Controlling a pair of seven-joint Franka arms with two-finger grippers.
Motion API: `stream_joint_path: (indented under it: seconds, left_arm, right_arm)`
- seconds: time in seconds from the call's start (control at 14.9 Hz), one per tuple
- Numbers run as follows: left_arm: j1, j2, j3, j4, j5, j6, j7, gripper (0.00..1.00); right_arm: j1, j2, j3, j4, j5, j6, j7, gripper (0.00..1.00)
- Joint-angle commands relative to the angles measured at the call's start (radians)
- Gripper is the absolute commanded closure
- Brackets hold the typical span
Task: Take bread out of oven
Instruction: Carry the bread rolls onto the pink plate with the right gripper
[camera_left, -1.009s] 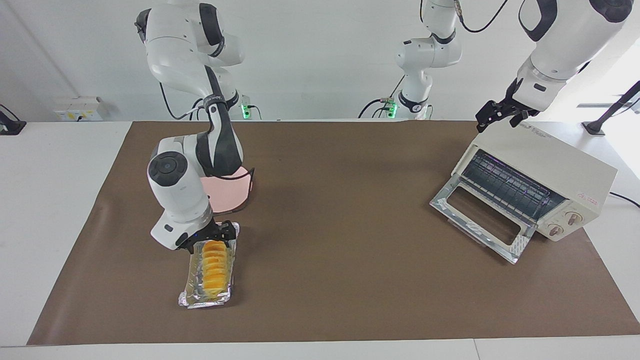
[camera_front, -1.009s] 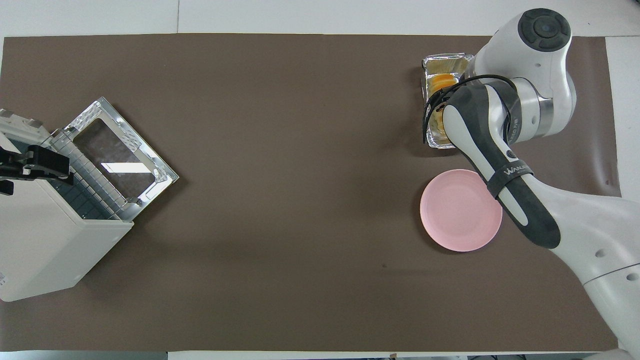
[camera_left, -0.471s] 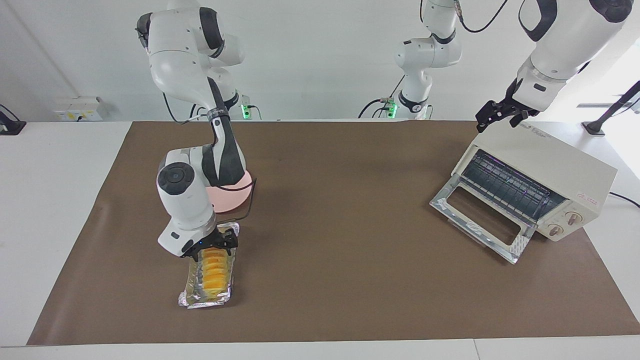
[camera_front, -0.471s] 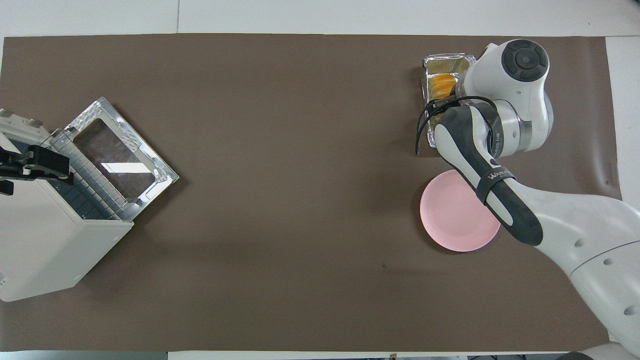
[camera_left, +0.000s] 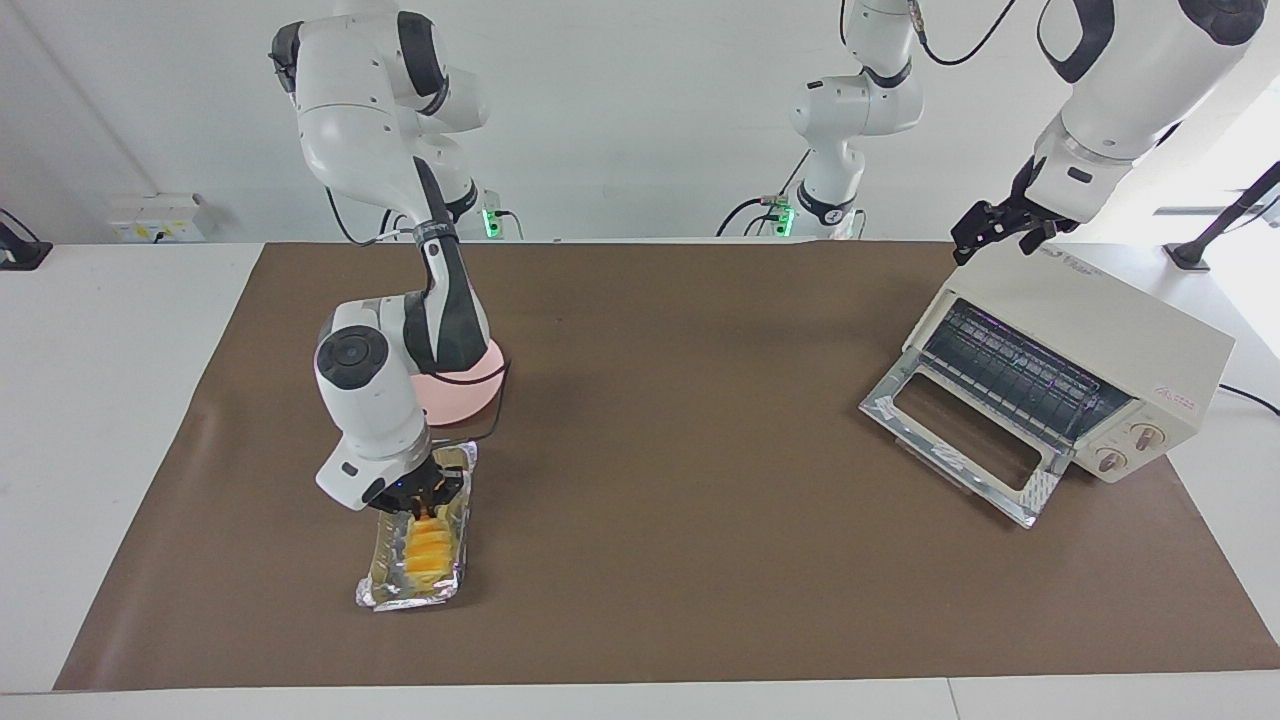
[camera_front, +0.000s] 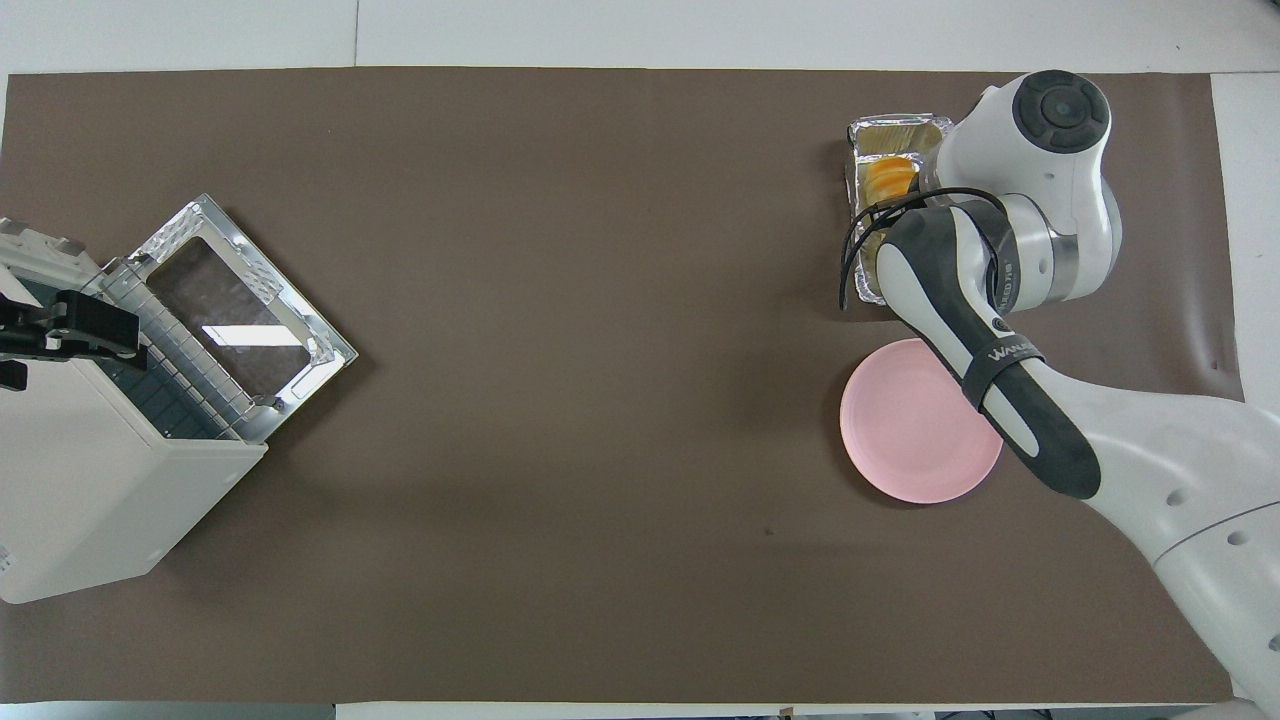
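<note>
The bread lies in a crinkled foil tray on the mat toward the right arm's end of the table, outside the oven. In the overhead view the bread shows only partly past the arm. My right gripper is down in the tray at the bread's end nearer the robots. The cream oven stands toward the left arm's end with its glass door dropped open and its wire rack bare. My left gripper waits over the oven's top corner; it also shows in the overhead view.
A round pink plate lies on the brown mat just nearer the robots than the foil tray, partly covered by the right arm. It also shows in the overhead view. The open oven door juts out over the mat.
My right gripper has come lower into the tray over the bread's end, covering more of the loaf. The left arm has not moved.
</note>
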Motion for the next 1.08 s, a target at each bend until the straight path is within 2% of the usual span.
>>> stream_joint_path:
  seconds: [0.0,0.13,0.2,0.34,0.4,0.67,0.74,0.87,1.01]
  left_arm:
    - [0.002,-0.029,0.005,-0.027,-0.012,-0.004,0.009,0.00]
    - [0.002,-0.027,0.005,-0.028,-0.012,-0.003,0.009,0.00]
    - [0.002,-0.028,0.005,-0.028,-0.012,-0.004,0.009,0.00]
    - [0.002,-0.028,0.005,-0.027,-0.012,-0.004,0.009,0.00]
    - [0.002,-0.027,0.005,-0.028,-0.012,-0.004,0.009,0.00]
    - [0.002,-0.027,0.005,-0.027,-0.012,-0.004,0.009,0.00]
    - [0.002,-0.028,0.005,-0.027,-0.012,-0.004,0.009,0.00]
    - [0.002,-0.027,0.005,-0.027,-0.012,-0.004,0.009,0.00]
    - [0.002,-0.029,0.005,-0.027,-0.012,-0.004,0.009,0.00]
  right_arm:
    - [-0.002,-0.133,0.011,-0.022,-0.018,-0.171,0.016,1.00]
    - [0.001,-0.219,0.014,-0.046,-0.009,-0.269,0.025,1.00]
    - [0.002,-0.280,0.016,-0.092,0.001,-0.309,0.030,1.00]
    - [0.004,-0.392,0.016,-0.219,0.052,-0.296,0.053,1.00]
    - [0.004,-0.454,0.018,-0.303,0.069,-0.267,0.073,1.00]
    - [0.024,-0.737,0.021,-0.739,0.092,-0.009,0.094,1.00]
    - [0.025,-0.787,0.021,-0.819,0.094,0.032,0.104,1.00]
    - [0.067,-0.848,0.019,-0.925,0.094,0.097,0.148,1.00]
    - [0.079,-0.862,0.019,-1.025,0.094,0.225,0.159,1.00]
